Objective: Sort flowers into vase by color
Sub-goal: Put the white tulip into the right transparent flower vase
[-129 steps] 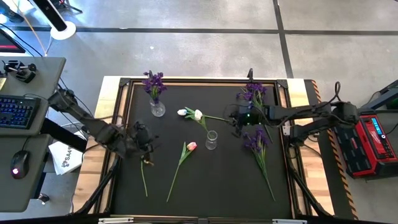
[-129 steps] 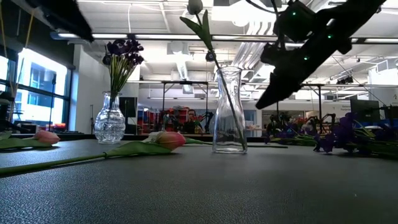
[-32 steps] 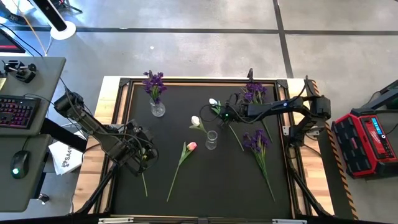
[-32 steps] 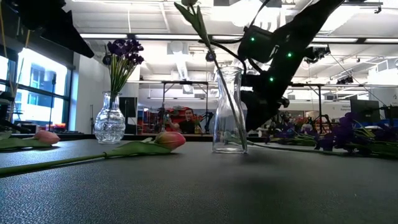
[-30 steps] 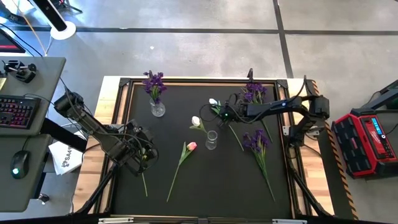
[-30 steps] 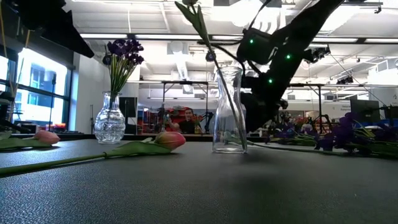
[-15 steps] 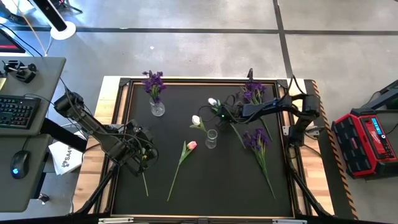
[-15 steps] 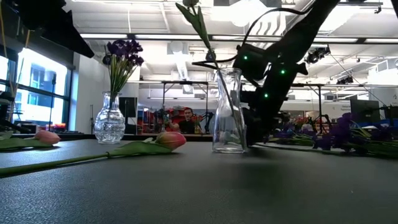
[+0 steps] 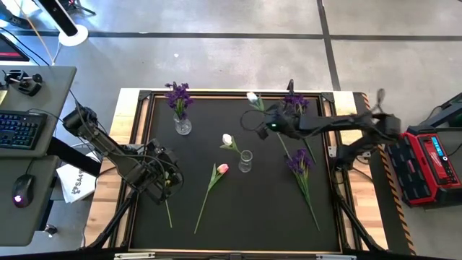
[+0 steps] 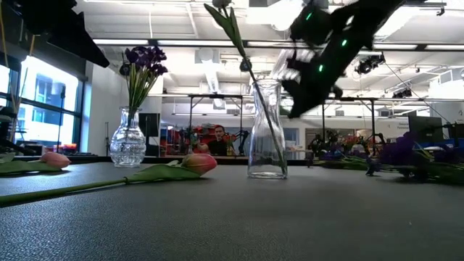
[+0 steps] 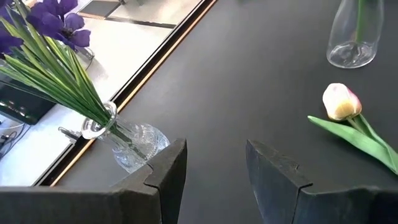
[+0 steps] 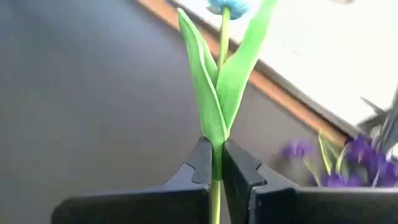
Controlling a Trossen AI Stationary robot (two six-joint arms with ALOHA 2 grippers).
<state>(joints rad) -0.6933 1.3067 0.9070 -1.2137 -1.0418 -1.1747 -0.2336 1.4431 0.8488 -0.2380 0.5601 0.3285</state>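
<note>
a: starting at the near edge of the black table (image 9: 238, 224), what lies there?

b: a bare green stem (image 9: 168, 214) on the left, just below the left gripper (image 9: 167, 182). that gripper sits low at the mat's left side with its fingers (image 11: 169, 174) apart and nothing between them. it faces the round glass vase (image 11: 134, 146) with purple flowers (image 9: 178, 96) far up the left side.

a: and in the middle?

b: a pink tulip (image 9: 222, 170) lies flat, its stem running down toward the near edge. just beside its head stands the narrow clear vase (image 9: 246, 162) with one white tulip (image 9: 227, 139) in it, leaning up and left. in the low view the right arm is up to the right of that vase, not blocked by it.

a: what about the right side?

b: a purple flower (image 9: 299, 160) lies on the mat right of the narrow vase, stem pointing to the near right corner. another purple bunch (image 9: 294, 105) lies farther back by the far rim.

a: where is the right gripper?

b: the right gripper (image 9: 268, 124) is raised over the far middle of the table, beyond the narrow vase. its fingers (image 12: 202, 160) are pinched tight on the stem of a white tulip (image 9: 252, 97), whose head reaches toward the far rim. in the wrist view the stem runs straight up between the fingers, leaves spreading above them.

a: anything off the table?

b: a desk with a keyboard (image 9: 20, 128) and mouse (image 9: 22, 189) on the left, and a red case (image 9: 431, 162) on the floor on the right. in the low view a person (image 10: 217, 143) sits far behind the vases.
</note>
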